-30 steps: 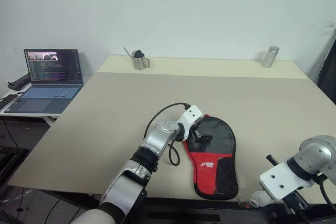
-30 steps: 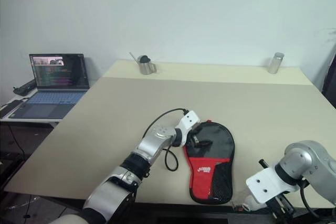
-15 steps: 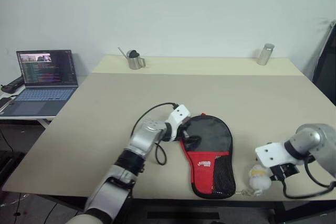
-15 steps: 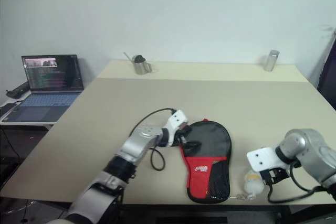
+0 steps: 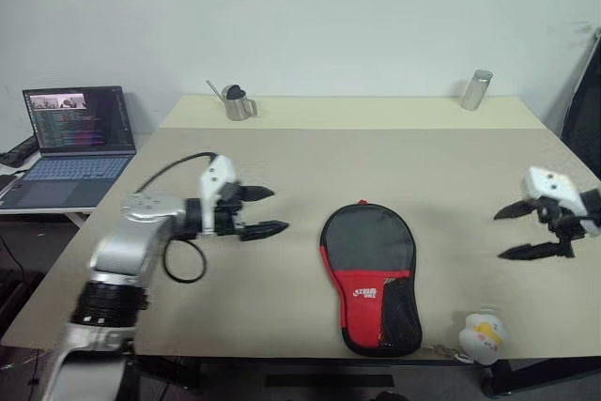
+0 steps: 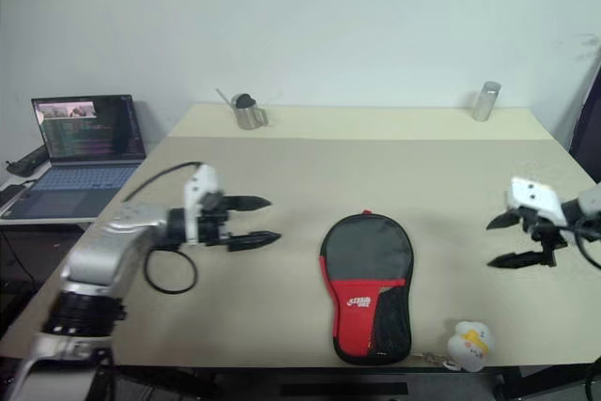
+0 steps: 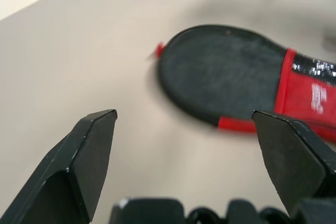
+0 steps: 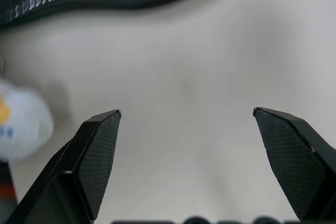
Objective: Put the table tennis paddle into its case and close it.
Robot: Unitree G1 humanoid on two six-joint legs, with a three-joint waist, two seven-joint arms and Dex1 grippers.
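The case (image 5: 368, 274), a black and red paddle-shaped pouch, lies flat on the table (image 5: 376, 157) with its round end pointing away from me. No gap shows along its rim. The table tennis paddle is hidden. The case's white fluffy charm (image 5: 484, 335) rests by the front table edge, right of the case. My left gripper (image 5: 279, 209) hangs open above the table, left of the case and apart from it. My right gripper (image 5: 500, 236) is open too, off to the right, holding nothing. The left wrist view shows the case's round end (image 7: 231, 72) beyond the spread fingers.
An open laptop (image 5: 75, 129) sits on a side table at the left. A metal cup (image 5: 235, 103) and a metal can (image 5: 477, 89) stand along the table's far edge. A black cable (image 5: 178, 265) loops from my left arm.
My left gripper drew back from the case, leftward and up. My right gripper opened, let go of the charm and rose to the right. The camera view shifted slightly.
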